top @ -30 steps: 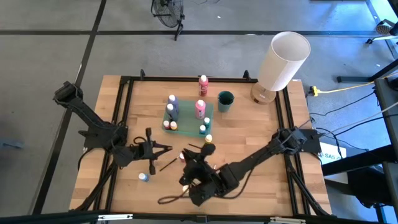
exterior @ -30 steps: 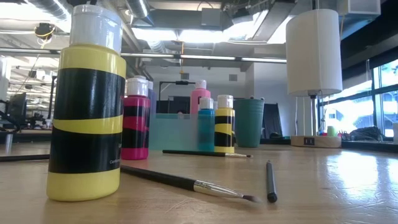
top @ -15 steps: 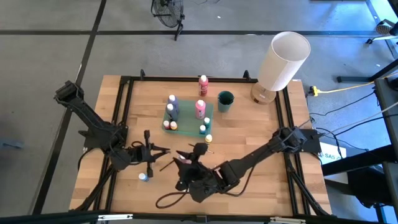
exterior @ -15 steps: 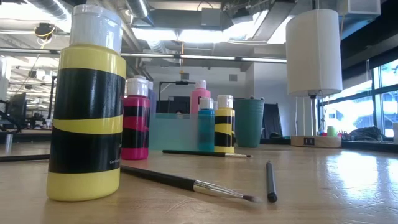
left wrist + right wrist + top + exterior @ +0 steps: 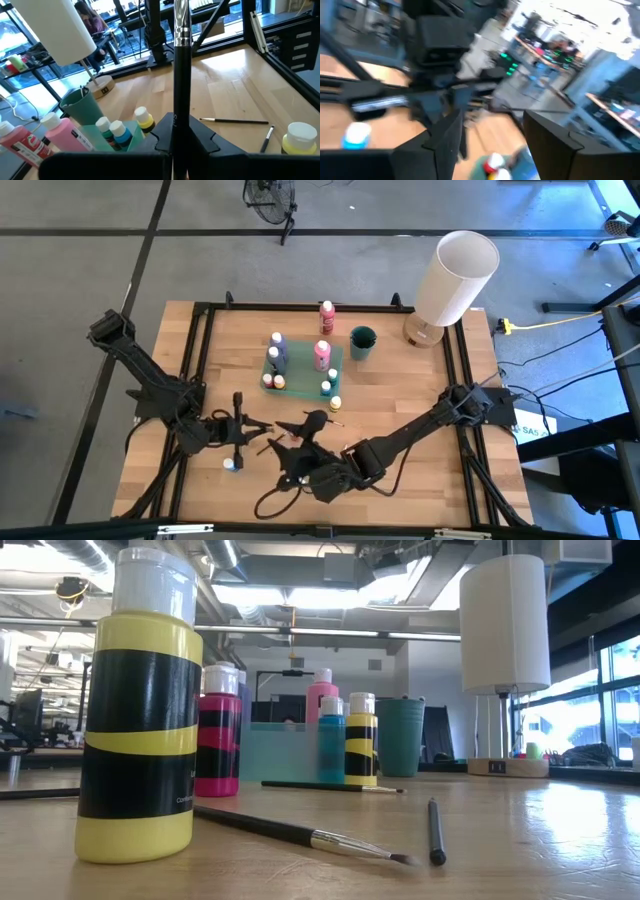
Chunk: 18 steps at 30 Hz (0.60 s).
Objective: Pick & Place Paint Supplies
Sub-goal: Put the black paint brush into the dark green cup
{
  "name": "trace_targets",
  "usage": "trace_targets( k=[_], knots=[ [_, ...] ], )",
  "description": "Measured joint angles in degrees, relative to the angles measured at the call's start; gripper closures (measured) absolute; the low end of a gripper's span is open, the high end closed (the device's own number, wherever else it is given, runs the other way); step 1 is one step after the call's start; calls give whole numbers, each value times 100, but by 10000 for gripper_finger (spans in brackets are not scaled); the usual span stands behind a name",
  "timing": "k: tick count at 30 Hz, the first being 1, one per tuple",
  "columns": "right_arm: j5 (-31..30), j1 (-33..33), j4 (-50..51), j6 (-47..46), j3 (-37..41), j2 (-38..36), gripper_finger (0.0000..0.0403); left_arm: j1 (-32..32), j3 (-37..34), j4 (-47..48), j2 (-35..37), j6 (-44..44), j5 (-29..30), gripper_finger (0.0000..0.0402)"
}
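Observation:
My left gripper (image 5: pixel 243 428) is shut on a thin dark-handled brush (image 5: pixel 181 95) above the table's near left part. My right gripper (image 5: pixel 300 427) hovers open just right of it, level and facing it, with nothing between its fingers (image 5: pixel 445 135). A teal tray (image 5: pixel 303 370) holds several white-capped paint bottles. A pink bottle (image 5: pixel 327 313) stands behind it, a yellow one (image 5: pixel 335 402) in front of it, and a blue one (image 5: pixel 231 464) near the left gripper. Two brushes (image 5: pixel 300 833) lie flat on the wood beside a big yellow bottle (image 5: pixel 140 710). My left gripper pinches the brush's dark handle (image 5: pixel 180 142) between its two fingers, well below the silver ferrule (image 5: pixel 181 30). The fingers come in about level from the table's left and lie across the brush. The brush is lifted clear of the table.
A white lamp (image 5: pixel 455 280) stands at the far right, with a teal cup (image 5: pixel 362 340) beside the tray. A black frame rail (image 5: pixel 300 308) runs round the table. A dark cable loop (image 5: pixel 272 500) lies by the near edge. Bare wood (image 5: pixel 400 395) shows on the right.
My right gripper has moved toward the table's left edge and upward, closer to my left gripper, has turned its wrist, and has opened. My left gripper keeps its hold on the brush, almost still.

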<state>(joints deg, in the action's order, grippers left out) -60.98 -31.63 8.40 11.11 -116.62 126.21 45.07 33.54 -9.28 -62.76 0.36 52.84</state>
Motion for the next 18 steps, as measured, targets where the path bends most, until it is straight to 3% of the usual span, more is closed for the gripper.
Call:
trace_targets(
  k=[3, 11, 18],
  knots=[
    [491, 0, -100, 27, 0, 0, 190, 1, 0, -43, 0, 42, -3, 386],
    [1083, 107, -318, 139, 0, 0, 190, 5, -4, -124, -2, 118, -22, 386],
    [1030, 169, -301, 122, 0, 0, 190, -1, -4, -124, -2, 89, 16, 386]
  ],
)
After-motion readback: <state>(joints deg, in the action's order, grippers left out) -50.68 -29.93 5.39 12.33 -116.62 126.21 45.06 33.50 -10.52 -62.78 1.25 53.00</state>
